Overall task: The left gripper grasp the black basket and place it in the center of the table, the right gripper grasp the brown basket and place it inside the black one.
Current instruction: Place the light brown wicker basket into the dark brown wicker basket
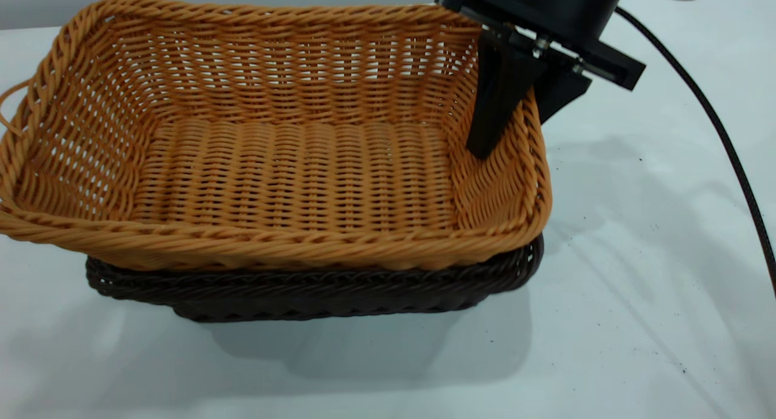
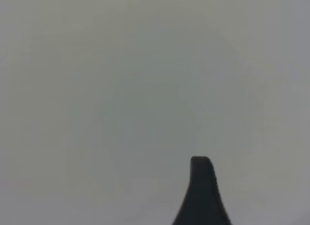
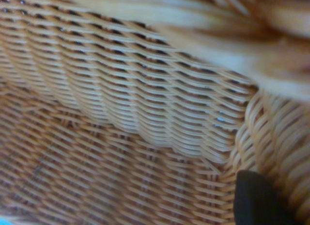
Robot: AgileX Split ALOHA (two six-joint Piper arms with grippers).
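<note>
The brown basket (image 1: 291,164) sits nested on the black basket (image 1: 303,288), whose dark rim and base show beneath it at the front. The brown one's rim stands higher, and both are on the table (image 1: 636,298). My right gripper (image 1: 515,134) reaches down from above and straddles the brown basket's right short wall, one finger (image 1: 494,110) inside and the other outside, shut on that wall. The right wrist view is filled with the brown basket's weave (image 3: 121,89), with one black fingertip (image 3: 256,201) against it. My left gripper (image 2: 201,191) shows only as a dark part over bare table, away from the baskets.
A black cable (image 1: 727,152) runs from the right arm down across the table at the right. A thin wicker loop (image 1: 7,103) sticks out from the brown basket's left end. Bare tabletop lies in front of and to the right of the baskets.
</note>
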